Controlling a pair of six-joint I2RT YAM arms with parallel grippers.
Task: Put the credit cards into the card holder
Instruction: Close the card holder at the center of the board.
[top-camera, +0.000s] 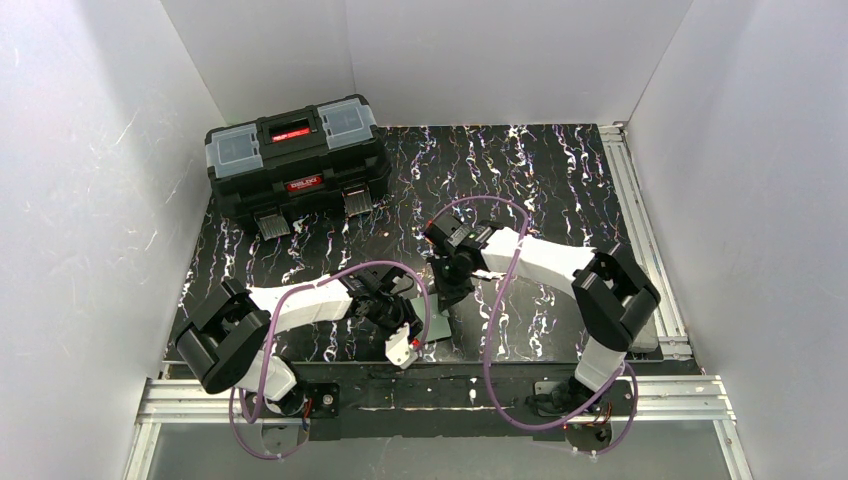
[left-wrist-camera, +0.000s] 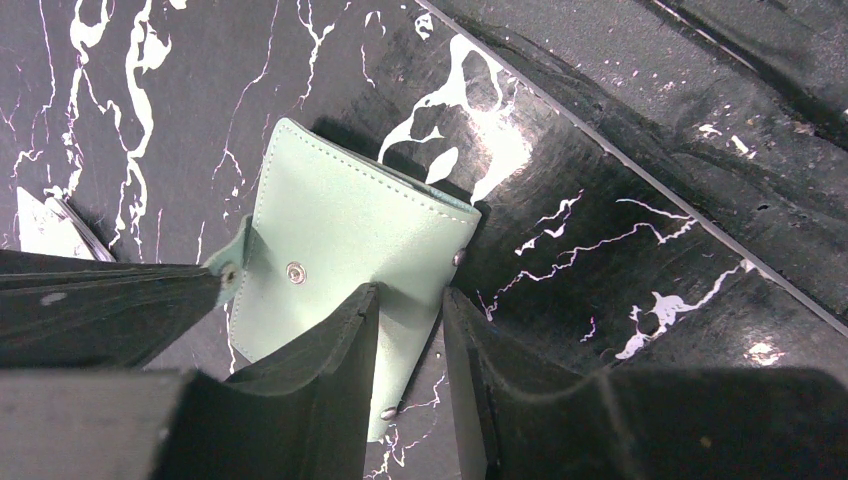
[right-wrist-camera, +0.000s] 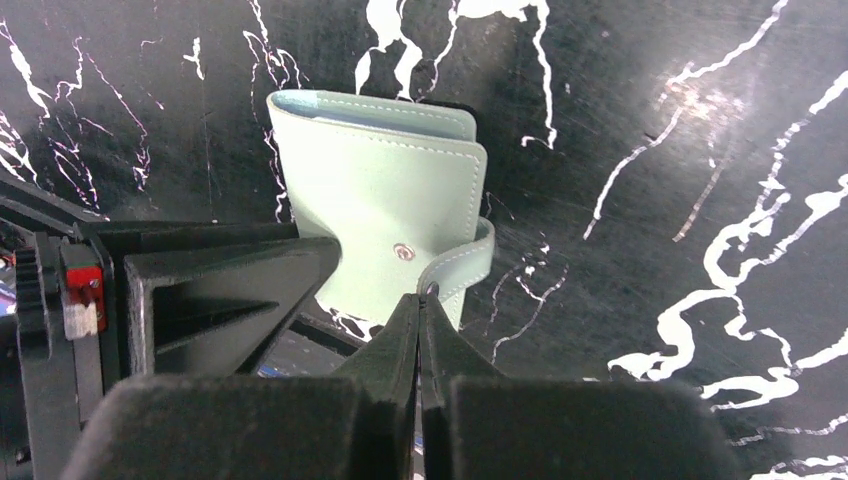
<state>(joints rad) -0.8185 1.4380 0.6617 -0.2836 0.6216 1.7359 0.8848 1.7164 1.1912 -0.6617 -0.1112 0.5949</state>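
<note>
Grip: snap tab (right-wrist-camera: 465, 262) pinched by right gripper (right-wrist-camera: 421, 315), fingers pressed together; card holder (right-wrist-camera: 390, 190) edge between left gripper's part-open fingers | Place: holder held folded, near centre of table (top-camera: 560, 180) | Progress: white card (left-wrist-camera: 40, 225) lying beside it, orange unseen; opening and both insertions judged outstanding.
</note>
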